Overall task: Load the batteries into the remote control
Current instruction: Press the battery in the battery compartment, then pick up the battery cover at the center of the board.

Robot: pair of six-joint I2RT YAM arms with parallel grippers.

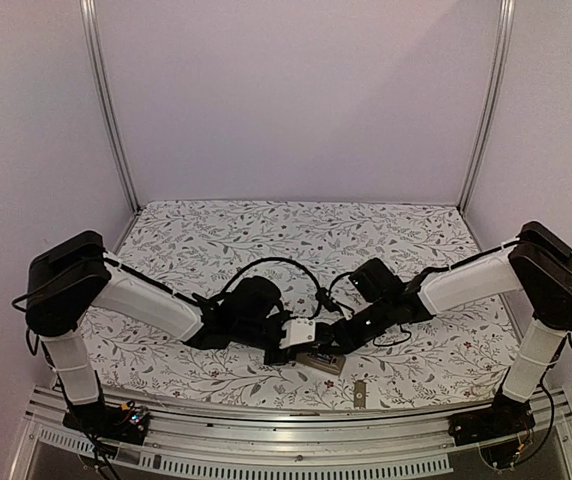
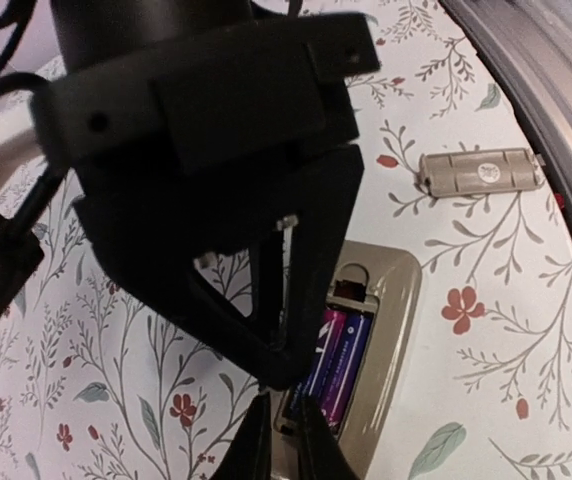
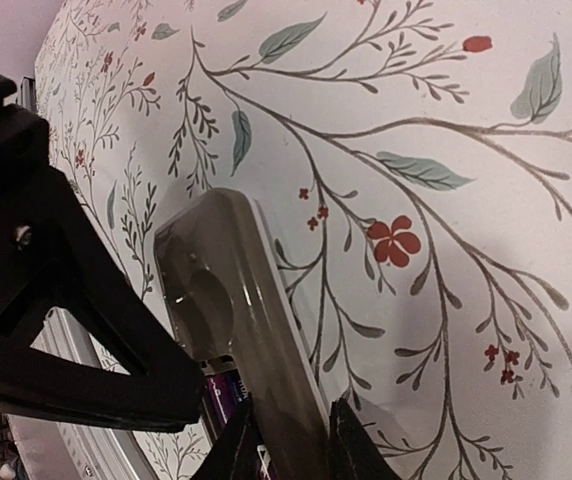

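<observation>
The remote control [image 2: 391, 330] lies back-up on the flowered cloth near the front edge and also shows in the top view [image 1: 323, 363]. Two dark purple-blue batteries [image 2: 341, 355] lie side by side in its open bay. My right gripper [image 3: 291, 445] is partly open across the remote's side wall [image 3: 266, 330], with the batteries [image 3: 221, 390] just left of its fingers. My left gripper [image 2: 286, 440] has its fingers nearly together, their tips at the near end of the bay. I cannot tell whether they touch a battery. Both grippers meet over the remote.
The small flat grey cover piece [image 2: 481, 170] lies loose on the cloth beyond the remote, close to the metal front rail [image 2: 556, 90]. It shows in the top view [image 1: 359, 393] right of the remote. Cables hang over the cloth behind the wrists.
</observation>
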